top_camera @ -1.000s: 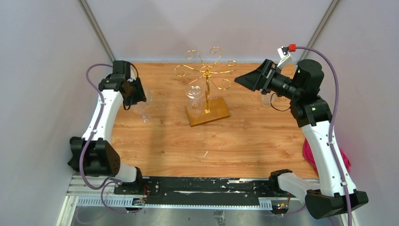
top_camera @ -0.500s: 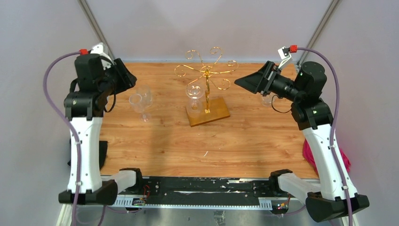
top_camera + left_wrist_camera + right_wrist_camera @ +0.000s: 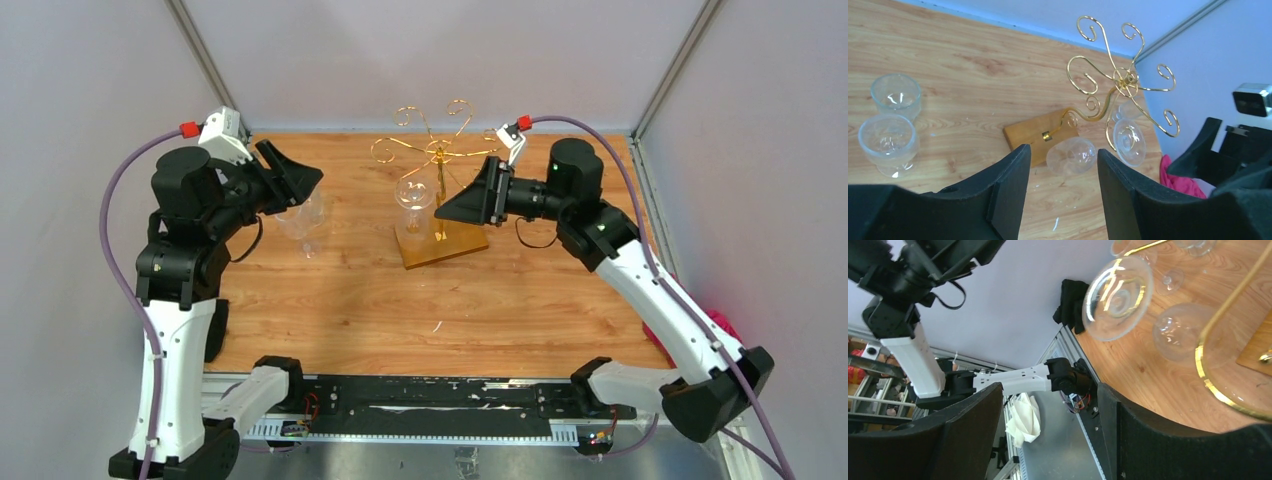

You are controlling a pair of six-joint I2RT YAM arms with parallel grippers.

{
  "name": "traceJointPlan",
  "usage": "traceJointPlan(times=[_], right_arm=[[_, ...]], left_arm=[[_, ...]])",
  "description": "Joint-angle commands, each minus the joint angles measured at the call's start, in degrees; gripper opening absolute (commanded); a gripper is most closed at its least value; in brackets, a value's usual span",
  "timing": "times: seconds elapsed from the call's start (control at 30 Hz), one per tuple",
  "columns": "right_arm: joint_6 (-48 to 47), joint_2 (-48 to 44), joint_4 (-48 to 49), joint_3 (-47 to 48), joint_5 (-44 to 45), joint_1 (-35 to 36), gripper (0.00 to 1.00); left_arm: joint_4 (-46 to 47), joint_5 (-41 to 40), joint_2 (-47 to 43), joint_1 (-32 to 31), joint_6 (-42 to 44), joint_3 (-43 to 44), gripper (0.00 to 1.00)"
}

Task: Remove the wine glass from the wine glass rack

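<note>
Now the right gripper (image 3: 446,208) sits with jaws parted and empty, the wine glass (image 3: 413,192) hanging from the rack (image 3: 452,243) just beside it at nine o'clock; left gripper (image 3: 306,180) likewise parted, empty.

No text, label, brand or number could be read in any view. The wine glass rack (image 3: 445,245) and the table (image 3: 400,310) around it showed no legible marks.
</note>
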Motion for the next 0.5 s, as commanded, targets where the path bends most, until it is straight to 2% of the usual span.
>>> traceJointPlan(times=[0.0, 0.27, 0.47], right_arm=[[2.4, 2.2, 6.0, -1.0, 1.8, 0.7, 0.74], [5.0, 8.5, 10.4, 0.0, 2.4, 0.8, 0.72], [6.6, 11.4, 11.4, 0.7, 4.5, 1.5, 0.64]], left_arm=[[2.3, 1.0, -1.1, -0.3, -0.4, -0.9, 0.57], [2.3, -0.3, -1.6, -0.3, 0.3, -1.9, 0.58], [2.3, -0.6, -1.4, -0.3, 1.1, -2.1, 0.58]])
